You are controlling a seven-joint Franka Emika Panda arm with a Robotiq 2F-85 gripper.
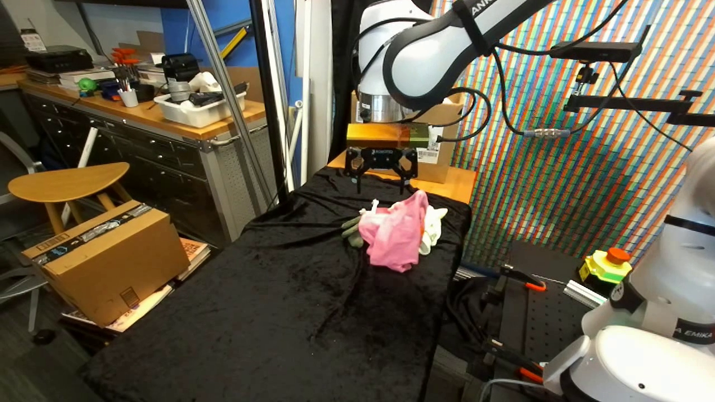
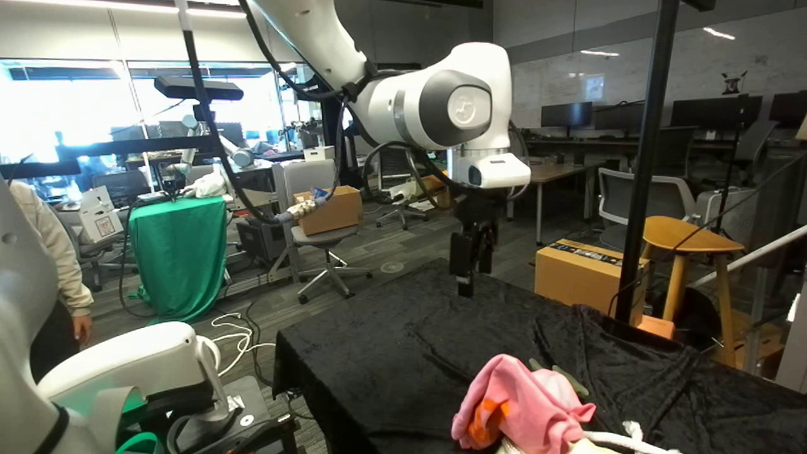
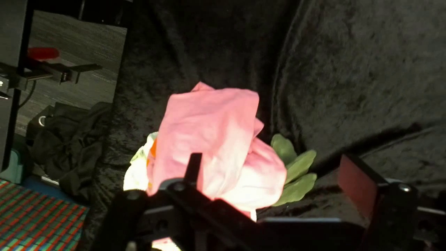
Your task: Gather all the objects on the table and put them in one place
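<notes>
Jaws spread and holding nothing, the gripper hangs above the table in an exterior view, the pink cloth below it, bunched with cream-white plush and green plush leaves. In an exterior view, a white rope pokes out of the heap, below and well apart from the gripper. In the wrist view, one finger shows against the cloth. Grasping looks still to come; closing in seems the step, best done by lowering to the pink cloth, jaws wide, so the fingertips can catch the cloth.
</notes>
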